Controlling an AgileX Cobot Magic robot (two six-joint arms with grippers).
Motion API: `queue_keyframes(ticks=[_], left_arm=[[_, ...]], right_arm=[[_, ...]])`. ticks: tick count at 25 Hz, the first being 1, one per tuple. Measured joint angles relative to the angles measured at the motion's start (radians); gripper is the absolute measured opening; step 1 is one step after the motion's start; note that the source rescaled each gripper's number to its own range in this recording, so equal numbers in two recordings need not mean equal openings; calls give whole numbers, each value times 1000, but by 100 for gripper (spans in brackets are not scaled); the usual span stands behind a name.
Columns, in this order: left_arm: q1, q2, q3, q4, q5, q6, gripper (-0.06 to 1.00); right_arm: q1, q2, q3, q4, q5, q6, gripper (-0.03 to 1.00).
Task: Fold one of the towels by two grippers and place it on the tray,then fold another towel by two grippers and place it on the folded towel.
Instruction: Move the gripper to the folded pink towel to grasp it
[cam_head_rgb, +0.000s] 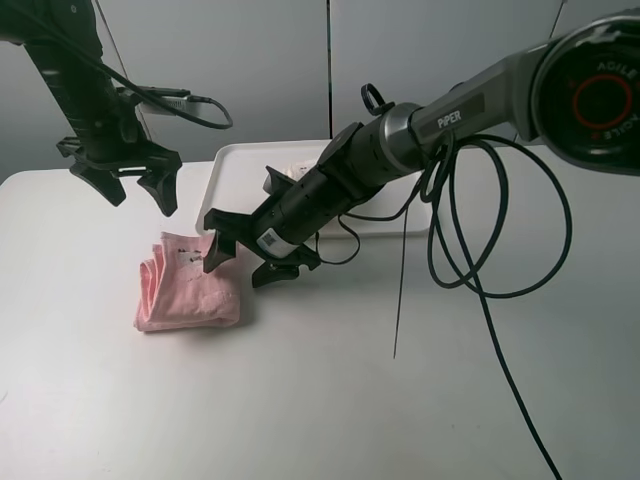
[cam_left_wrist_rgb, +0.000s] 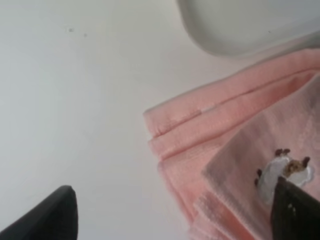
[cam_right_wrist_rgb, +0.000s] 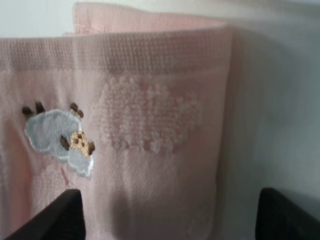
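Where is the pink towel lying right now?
In the exterior high view the folded pink towel lies on the white table, left of centre, just in front of the white tray, with the right end effector at its right edge.

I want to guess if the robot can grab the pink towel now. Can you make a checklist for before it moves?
1. Pink towel folded on the table: ok.
2. Right tool open, at the towel's edge: ok.
3. Left tool open, raised above the table: ok.
4. Towel in neither tool: ok.
5. Tray behind the towel: ok.
6. White towel already on the tray: cannot tell, the right arm hides most of it.
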Motion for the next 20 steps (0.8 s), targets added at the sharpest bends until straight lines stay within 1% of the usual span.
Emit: queue_keyframes(ticks=[3, 8, 10, 11, 13, 14, 16, 17, 20], left_arm=[[0, 0, 0, -19, -7, 4, 99], [0, 0, 0, -23, -9, 8, 99], [0, 0, 0, -23, -9, 8, 99], [0, 0, 0, -23, -9, 8, 99], [0, 0, 0, -23, -9, 8, 99], [0, 0, 0, -23, -9, 8, 99], [0, 0, 0, -23, -9, 8, 99], [0, 0, 0, -23, -9, 8, 99], [0, 0, 0, -25, -7, 10, 99]], right_arm=[[4, 2, 0, 9, -7, -4, 74], [48, 2, -2, 9, -50, -6, 73], [62, 2, -2, 9, -78, -6, 70], [70, 2, -2, 9, -93, -6, 65], [76, 2, -2, 5, -111, -8, 51], [78, 2, -2, 3, -120, -8, 42], [80, 2, -2, 3, -131, -18, 19], [80, 2, -2, 2, -134, -30, 9], [84, 2, -2, 2, -135, -52, 8]])
